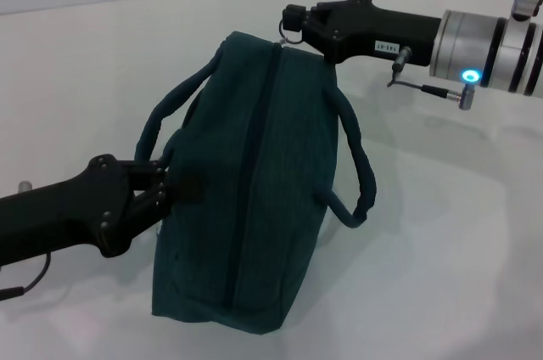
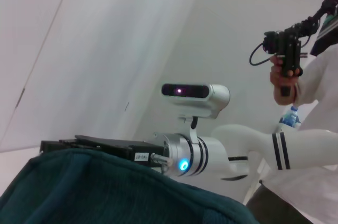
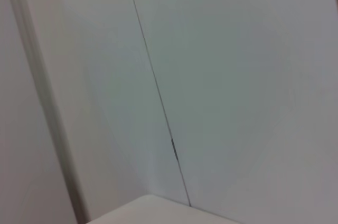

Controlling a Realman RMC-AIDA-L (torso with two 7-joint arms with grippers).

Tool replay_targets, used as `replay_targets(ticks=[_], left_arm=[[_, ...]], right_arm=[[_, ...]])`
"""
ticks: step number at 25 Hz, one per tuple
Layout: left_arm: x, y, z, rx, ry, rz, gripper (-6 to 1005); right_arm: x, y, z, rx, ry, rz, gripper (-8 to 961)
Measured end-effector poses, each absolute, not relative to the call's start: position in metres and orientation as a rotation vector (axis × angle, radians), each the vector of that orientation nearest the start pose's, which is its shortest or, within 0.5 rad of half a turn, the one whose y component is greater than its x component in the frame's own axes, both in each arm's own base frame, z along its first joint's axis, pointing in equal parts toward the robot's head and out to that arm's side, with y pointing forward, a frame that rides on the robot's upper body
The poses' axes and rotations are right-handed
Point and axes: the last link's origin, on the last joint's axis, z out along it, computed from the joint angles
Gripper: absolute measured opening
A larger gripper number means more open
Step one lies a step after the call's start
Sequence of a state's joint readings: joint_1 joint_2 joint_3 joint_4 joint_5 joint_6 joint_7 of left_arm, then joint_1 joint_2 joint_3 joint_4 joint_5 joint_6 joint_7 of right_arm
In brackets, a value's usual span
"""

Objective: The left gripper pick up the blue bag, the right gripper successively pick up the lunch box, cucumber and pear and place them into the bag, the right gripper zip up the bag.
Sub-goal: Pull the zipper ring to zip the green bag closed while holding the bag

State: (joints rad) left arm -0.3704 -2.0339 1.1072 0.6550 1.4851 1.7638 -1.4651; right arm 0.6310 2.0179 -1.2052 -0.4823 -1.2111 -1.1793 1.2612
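Head view first: the blue bag [image 1: 246,182] is seen upright on the white table [image 1: 441,233], zipped along its top, with the left gripper [image 1: 165,188] clamped on its left side and the right gripper [image 1: 295,25] pinched together on the metal ring pull [image 1: 291,36] at the far end. Left wrist view: teal fabric of the bag [image 2: 105,192] is seen in the foreground, the right arm [image 2: 195,158] just behind it, and a person [image 2: 306,129] with a handheld device beyond; right wrist view: only a white wall [image 3: 211,76] and a table corner are shown.

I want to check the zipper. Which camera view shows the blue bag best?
The head view: the whole blue bag stands there, its zipper line closed, the left gripper at its side and the right gripper at its far top end. The left wrist view shows some fabric; the right wrist view shows none.
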Motion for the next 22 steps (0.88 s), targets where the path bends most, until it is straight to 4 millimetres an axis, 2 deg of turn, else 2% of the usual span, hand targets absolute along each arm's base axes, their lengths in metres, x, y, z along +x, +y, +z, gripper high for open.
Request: replay_targets(ticks=[9,22], left_arm=[[-0.236,0.276,-0.001,-2.831,-0.708,-1.214,58],[-0.234,0.275,-0.003,-2.829,-0.708,-1.225,55]], right_arm=[[0.217,0.395,-0.017,-2.417,0.626,0.913,18],[0.224,0.389,-0.025,-2.440,0.648,0.883,18]])
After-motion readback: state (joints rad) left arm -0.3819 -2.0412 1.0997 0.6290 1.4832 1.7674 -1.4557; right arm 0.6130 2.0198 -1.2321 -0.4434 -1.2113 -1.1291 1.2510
